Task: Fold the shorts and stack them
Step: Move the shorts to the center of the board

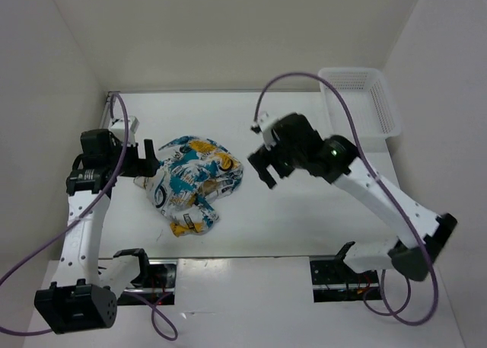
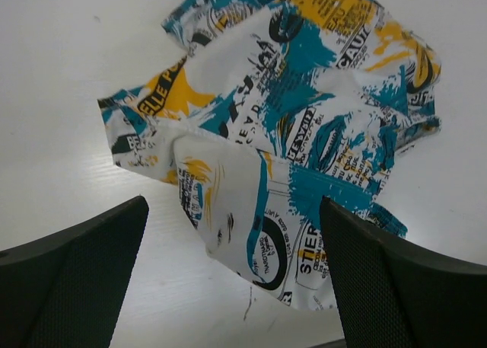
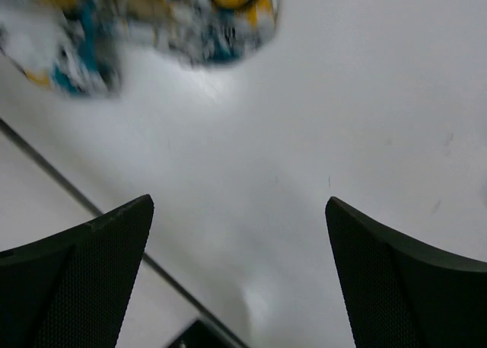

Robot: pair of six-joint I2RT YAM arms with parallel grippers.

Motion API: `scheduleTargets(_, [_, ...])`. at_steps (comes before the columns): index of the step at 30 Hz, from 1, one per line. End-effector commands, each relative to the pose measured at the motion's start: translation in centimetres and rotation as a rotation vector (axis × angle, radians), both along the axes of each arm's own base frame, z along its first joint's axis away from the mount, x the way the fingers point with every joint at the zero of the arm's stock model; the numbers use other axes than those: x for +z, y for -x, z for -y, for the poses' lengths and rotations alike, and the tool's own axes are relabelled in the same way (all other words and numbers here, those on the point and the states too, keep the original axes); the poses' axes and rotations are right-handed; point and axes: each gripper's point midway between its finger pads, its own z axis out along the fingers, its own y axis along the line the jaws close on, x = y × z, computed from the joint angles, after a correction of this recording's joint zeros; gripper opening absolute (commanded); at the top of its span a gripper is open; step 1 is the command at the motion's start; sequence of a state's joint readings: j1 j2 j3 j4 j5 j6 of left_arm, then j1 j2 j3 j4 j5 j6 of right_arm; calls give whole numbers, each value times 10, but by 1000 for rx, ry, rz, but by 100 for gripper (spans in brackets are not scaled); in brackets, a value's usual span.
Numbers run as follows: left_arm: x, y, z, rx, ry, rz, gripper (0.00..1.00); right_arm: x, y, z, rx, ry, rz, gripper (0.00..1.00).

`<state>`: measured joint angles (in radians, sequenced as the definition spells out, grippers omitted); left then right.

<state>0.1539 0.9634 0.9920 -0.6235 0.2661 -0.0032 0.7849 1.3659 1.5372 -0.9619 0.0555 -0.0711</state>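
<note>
only one shorts [image 1: 194, 182], crumpled heap; one basket [image 1: 364, 104] far right.

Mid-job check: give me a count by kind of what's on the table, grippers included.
shorts: 1 pair, in a crumpled heap
basket: 1, white
Grippers: 2, left gripper and right gripper, both open, holding nothing
Total: 4

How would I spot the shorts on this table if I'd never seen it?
On the white table, look left of centre, beside the left gripper. The shorts lie there in a crumpled heap. Their teal, yellow and black print sets them apart from the white perforated basket at the far right corner.
</note>
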Motion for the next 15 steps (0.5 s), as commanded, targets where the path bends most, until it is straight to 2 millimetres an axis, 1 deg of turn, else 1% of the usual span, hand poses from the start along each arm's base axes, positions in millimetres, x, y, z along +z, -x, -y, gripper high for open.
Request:
scheduleTargets(1, [-14,11,8,-32,34,-90,100,-63,17,30,100,152,13,98])
scheduleTargets(2, [-14,18,19,-73,64,-117,100,-66,6,23,115,142,68,96])
scheduleTargets(3, [-19,20,27,-101,80,-152,100,-68,1,18,135,145,105,94])
scheduleTargets(4, [-14,20,30,-113,80,-157,100,-75,-6,16,153,163,134,91])
scheduleTargets(5, [-16,25,38,-144,82,-187,100,-75,-22,1,159,140,179,85])
scheduleTargets(6, [-20,23,37,-135,59,-210,100,-83,-26,-8,195,141,184,82])
scheduleTargets(7, [-21,23,36,-130,37,-213,100,-98,-31,-19,220,146,163,76])
scheduleTargets(8, [-27,21,31,-105,-12,-230,100,-99,-35,-35,257,115,183,74])
scheduleTargets(9, [-34,20,25,-83,-33,-245,100,-104,-33,-46,306,110,188,71])
scheduleTargets(10, [-32,14,20,-59,-57,-223,100,-109,-29,-61,347,83,183,68])
scheduleTargets(11, [-38,12,15,-38,-77,-235,100,-117,-33,-79,372,60,194,61])
scheduleTargets(12, [-42,12,7,-8,-107,-239,100,-123,-31,-90,383,35,180,58])
scheduleTargets(13, [-42,12,5,-1,-113,-240,100,-126,-30,-100,384,-5,154,56])
scheduleTargets(14, [-46,13,5,-1,-113,-249,100,-138,-37,-110,363,-15,126,56])
scheduleTargets(15, [-49,15,6,-2,-113,-259,100,-139,-41,-121,349,-52,122,56])
